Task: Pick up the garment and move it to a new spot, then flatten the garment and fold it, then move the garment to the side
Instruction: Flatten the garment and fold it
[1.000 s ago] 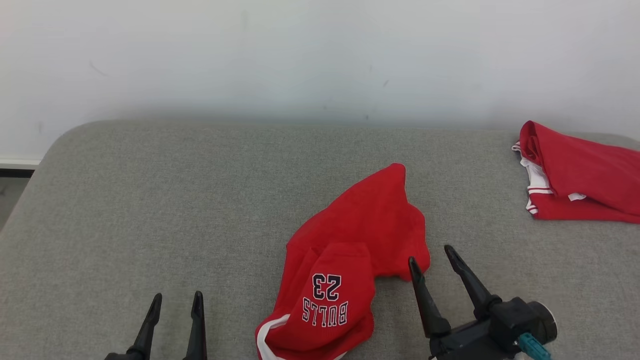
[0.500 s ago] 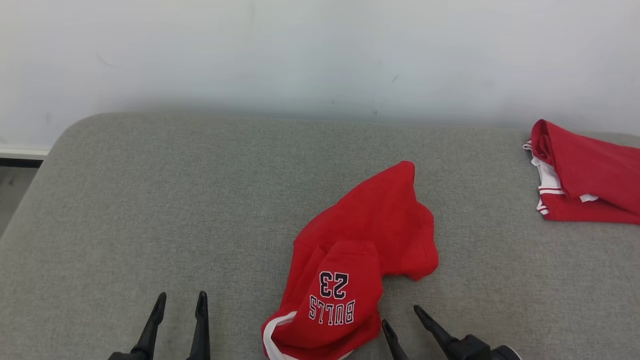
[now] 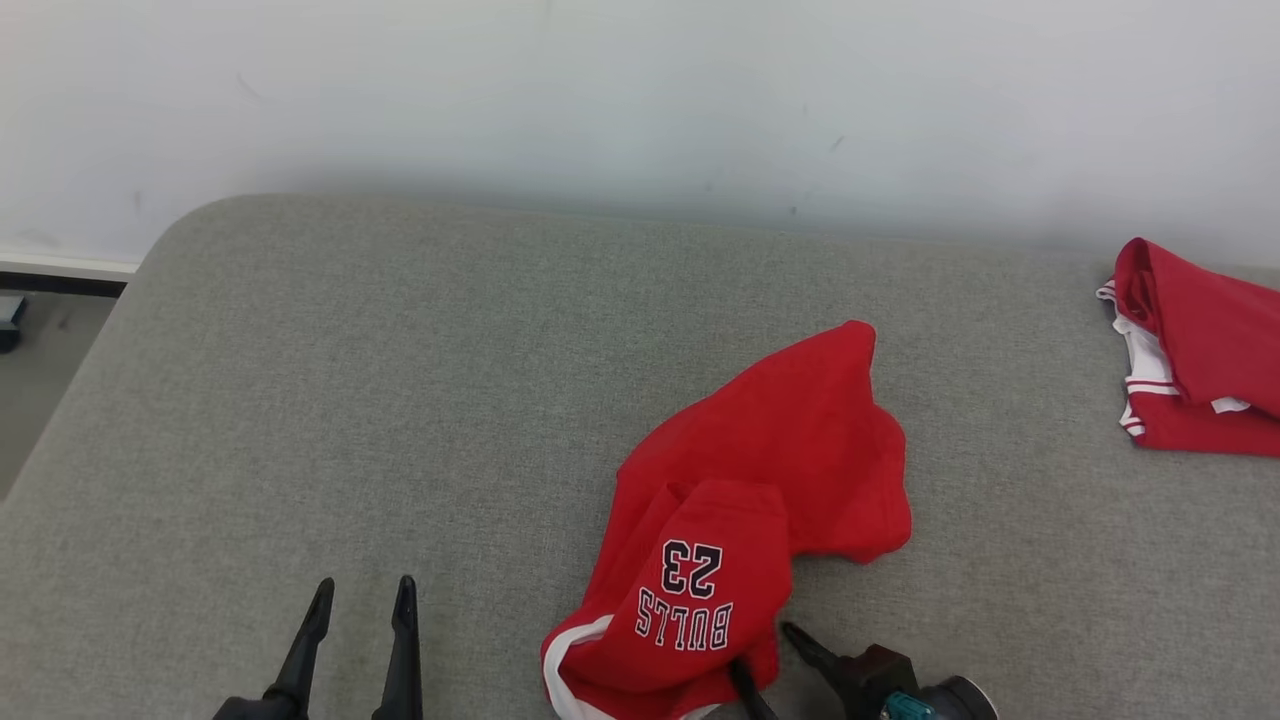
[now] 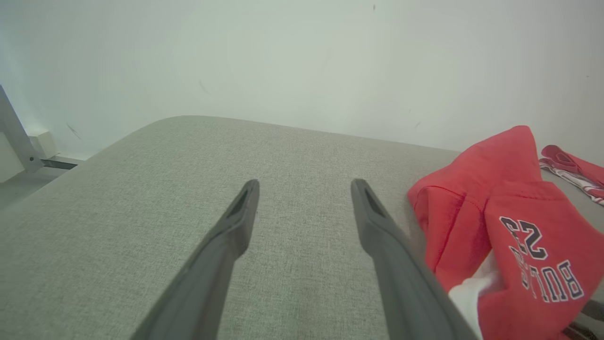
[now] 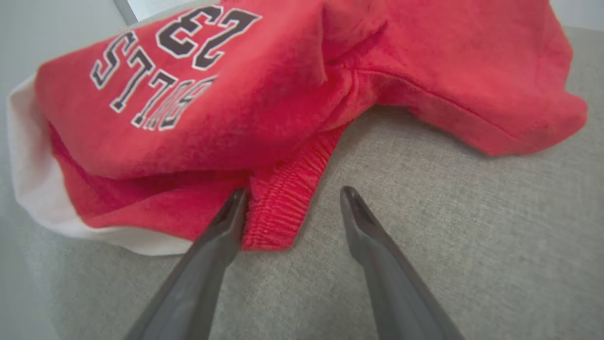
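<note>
A crumpled red garment (image 3: 760, 500) printed "BULLS 23", with a white band at its near end, lies on the grey padded surface (image 3: 400, 380). It also shows in the left wrist view (image 4: 509, 222) and the right wrist view (image 5: 264, 89). My right gripper (image 3: 770, 655) is at its near right edge, open. In the right wrist view (image 5: 292, 193) an elastic red hem (image 5: 283, 208) lies between the fingers, the left finger touching the cloth. My left gripper (image 3: 360, 600) stands open to the garment's left, over bare surface (image 4: 302, 189), holding nothing.
A second red garment with white trim (image 3: 1200, 350) lies at the far right of the surface. A pale wall runs behind. The surface's rounded left edge (image 3: 110, 330) drops to the floor. Bare grey surface stretches left and behind the garment.
My right gripper has drawn back and left, from beside the garment's right fold to its near edge. The camera has turned, shifting the whole scene rightward. The left gripper has held still.
</note>
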Motion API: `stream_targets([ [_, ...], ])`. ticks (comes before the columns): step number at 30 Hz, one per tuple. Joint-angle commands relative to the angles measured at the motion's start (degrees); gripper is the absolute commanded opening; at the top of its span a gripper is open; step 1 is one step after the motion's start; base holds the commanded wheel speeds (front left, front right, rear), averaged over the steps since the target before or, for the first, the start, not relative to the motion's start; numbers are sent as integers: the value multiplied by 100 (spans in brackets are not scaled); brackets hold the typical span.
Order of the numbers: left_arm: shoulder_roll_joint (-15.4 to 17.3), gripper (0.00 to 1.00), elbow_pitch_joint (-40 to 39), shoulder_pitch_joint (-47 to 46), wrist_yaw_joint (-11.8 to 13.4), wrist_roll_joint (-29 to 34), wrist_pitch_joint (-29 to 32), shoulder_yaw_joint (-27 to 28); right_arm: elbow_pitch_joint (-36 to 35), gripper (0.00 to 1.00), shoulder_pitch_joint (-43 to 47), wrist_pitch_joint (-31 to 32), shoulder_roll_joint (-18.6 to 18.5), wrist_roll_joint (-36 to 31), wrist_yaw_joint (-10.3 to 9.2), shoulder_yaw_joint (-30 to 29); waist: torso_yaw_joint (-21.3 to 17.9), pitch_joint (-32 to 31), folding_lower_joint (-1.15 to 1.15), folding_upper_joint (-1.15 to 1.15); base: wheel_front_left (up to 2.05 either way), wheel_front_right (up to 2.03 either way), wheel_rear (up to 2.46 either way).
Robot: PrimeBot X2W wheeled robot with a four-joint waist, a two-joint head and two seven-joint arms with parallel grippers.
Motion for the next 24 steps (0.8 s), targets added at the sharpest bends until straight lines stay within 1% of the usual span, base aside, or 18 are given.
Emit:
stream_targets([
  [1, -8, 100, 0, -70, -8, -38, -13, -6, 149, 49, -135, -4, 40, 112, -16, 127, 55, 35, 0, 0, 0, 0, 0],
  [2, -7, 100, -1, -71, -9, -39, -12, -1, 205, 37, -196, -5, 50, 158, -16, 176, 65, 39, 0, 0, 0, 0, 0],
  [3, -7, 100, -1, -72, -9, -40, -13, 2, 250, 0, -250, -5, 53, 206, -16, 216, 74, 44, 0, 0, 0, 0, 0],
  [7, -7, 100, 5, -56, 16, -45, -13, 9, 366, 0, -360, -5, 24, 359, -16, 321, 83, 39, 0, 0, 0, 0, 0],
  [10, -8, 100, 3, -6, 44, -50, -13, 19, 274, 0, -421, -5, -115, 425, -16, 176, 53, 7, 0, 0, 0, 0, 0],
  [13, -8, 100, -8, 27, 47, -63, -13, 27, 73, 0, -388, -6, -275, 344, -16, -108, 1, -24, 0, 0, 0, 0, 0],
  [17, -8, 100, -17, 45, 50, -88, -13, 18, -294, 0, -259, -6, -521, 187, -16, -652, -100, -61, 0, 0, 0, 0, 0],
  [19, -7, 100, -12, 48, 54, -96, -13, 11, -480, 0, -182, -5, -601, 84, -16, -918, -153, -76, 0, 0, 0, 0, 0],
  [20, -7, 100, -12, 48, 54, -96, -13, 11, -480, 0, -182, -5, -601, 84, -16, -918, -153, -76, 0, 0, 0, 0, 0],
  [24, -7, 100, -14, 44, 55, -82, -12, -12, -842, 0, -45, -5, -729, -111, -16, -1424, -248, -90, 0, 0, 0, 0, 0],
])
